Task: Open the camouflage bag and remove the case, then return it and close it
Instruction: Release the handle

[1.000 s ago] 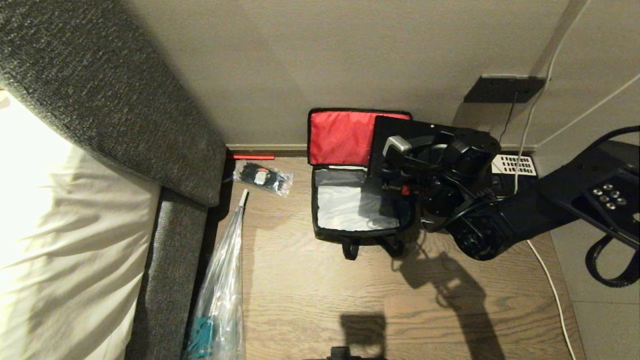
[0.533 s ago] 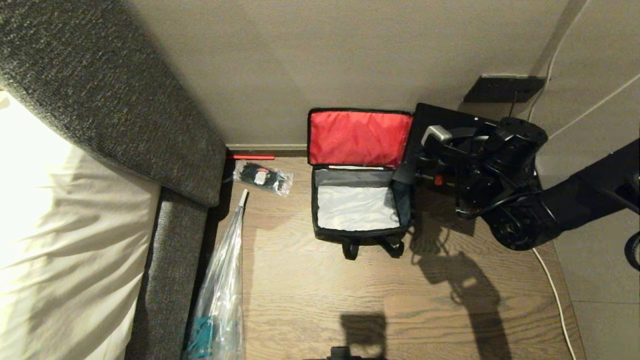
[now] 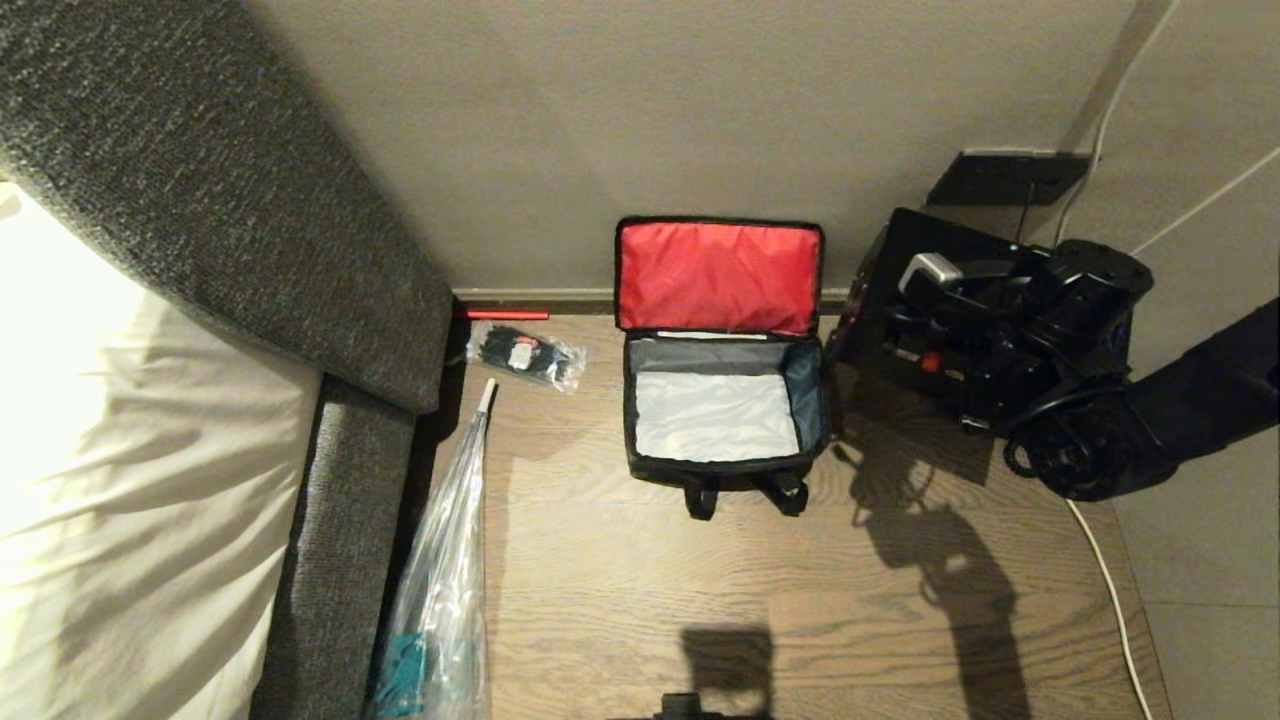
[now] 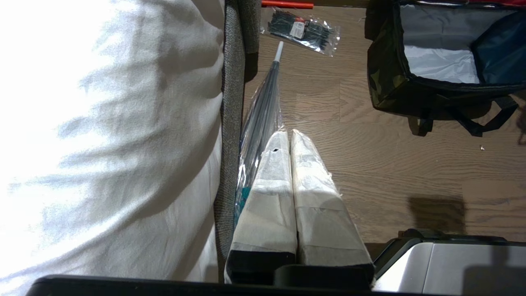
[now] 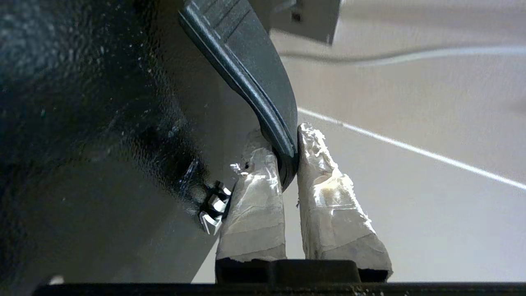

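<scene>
The right gripper (image 5: pixel 287 160) has its taped fingers (image 5: pixel 254 197) clamped on the dark handle (image 5: pixel 246 70) of the case (image 3: pixel 905 270), held tilted in the air to the right of the camouflage bag (image 3: pixel 720 400), clear of it. The bag sits open on the wooden floor (image 3: pixel 700 590), red-lined lid against the wall, pale lining bare. The arm hides much of the case. The left gripper (image 4: pixel 291 164) hangs pressed closed and empty beside the bed (image 4: pixel 102 135), over a clear plastic bag (image 4: pixel 263 111).
</scene>
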You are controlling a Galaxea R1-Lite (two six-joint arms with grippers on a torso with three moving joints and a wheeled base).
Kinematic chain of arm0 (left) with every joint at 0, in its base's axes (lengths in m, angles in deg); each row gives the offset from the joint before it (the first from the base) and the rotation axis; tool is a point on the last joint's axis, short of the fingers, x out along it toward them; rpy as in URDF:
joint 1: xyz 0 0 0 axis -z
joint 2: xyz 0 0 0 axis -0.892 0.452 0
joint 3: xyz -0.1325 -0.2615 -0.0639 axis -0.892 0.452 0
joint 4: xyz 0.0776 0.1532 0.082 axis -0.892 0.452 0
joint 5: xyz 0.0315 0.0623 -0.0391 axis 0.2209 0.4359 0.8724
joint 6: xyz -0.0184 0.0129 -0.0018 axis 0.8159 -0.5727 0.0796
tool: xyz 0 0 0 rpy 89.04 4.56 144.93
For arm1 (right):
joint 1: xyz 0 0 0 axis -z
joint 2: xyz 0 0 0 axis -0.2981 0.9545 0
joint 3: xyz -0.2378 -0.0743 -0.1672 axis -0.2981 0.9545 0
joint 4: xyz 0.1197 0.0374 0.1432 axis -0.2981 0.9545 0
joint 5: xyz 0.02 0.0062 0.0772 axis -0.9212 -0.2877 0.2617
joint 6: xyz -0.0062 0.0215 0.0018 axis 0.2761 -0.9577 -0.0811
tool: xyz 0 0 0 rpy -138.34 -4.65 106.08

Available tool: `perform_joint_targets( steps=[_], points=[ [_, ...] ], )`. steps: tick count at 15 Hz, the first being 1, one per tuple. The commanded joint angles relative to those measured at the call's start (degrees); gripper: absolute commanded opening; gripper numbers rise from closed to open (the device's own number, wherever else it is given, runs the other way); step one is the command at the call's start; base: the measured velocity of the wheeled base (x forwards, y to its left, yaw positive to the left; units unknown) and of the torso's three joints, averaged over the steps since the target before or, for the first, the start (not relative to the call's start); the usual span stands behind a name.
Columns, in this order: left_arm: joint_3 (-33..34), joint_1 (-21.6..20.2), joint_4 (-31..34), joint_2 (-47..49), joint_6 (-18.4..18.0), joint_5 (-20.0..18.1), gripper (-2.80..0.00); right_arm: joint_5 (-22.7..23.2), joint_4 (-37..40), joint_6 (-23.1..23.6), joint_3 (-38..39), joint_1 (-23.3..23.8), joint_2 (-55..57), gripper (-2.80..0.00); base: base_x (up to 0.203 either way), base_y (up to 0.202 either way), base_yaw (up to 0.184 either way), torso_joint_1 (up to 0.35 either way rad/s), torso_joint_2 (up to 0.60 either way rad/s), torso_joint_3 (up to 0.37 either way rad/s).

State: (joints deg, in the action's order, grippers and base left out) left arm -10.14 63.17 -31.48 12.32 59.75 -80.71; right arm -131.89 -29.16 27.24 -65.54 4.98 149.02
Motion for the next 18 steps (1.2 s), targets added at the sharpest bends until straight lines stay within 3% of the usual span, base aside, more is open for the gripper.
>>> perform_joint_targets(
  steps=[1,8,18],
  points=[
    [0.0,0.0,0.0,0.0,0.0,0.0,-2.80,-0.3,-0.6,-0.3,0.9,2.2,1.0,-2.80,0.000,0.000,0.000,0.000,0.00,0.000],
    [0.0,0.0,0.0,0.0,0.0,0.0,-2.80,-0.3,-0.7,-2.2,-0.1,6.2,6.6,-2.80,0.000,0.000,0.000,0.000,0.00,0.000],
    [0.0,0.0,0.0,0.0,0.0,0.0,-2.80,-0.4,-1.9,-3.3,-4.4,7.3,16.4,-2.80,0.000,0.000,0.000,0.000,0.00,0.000]
  ],
)
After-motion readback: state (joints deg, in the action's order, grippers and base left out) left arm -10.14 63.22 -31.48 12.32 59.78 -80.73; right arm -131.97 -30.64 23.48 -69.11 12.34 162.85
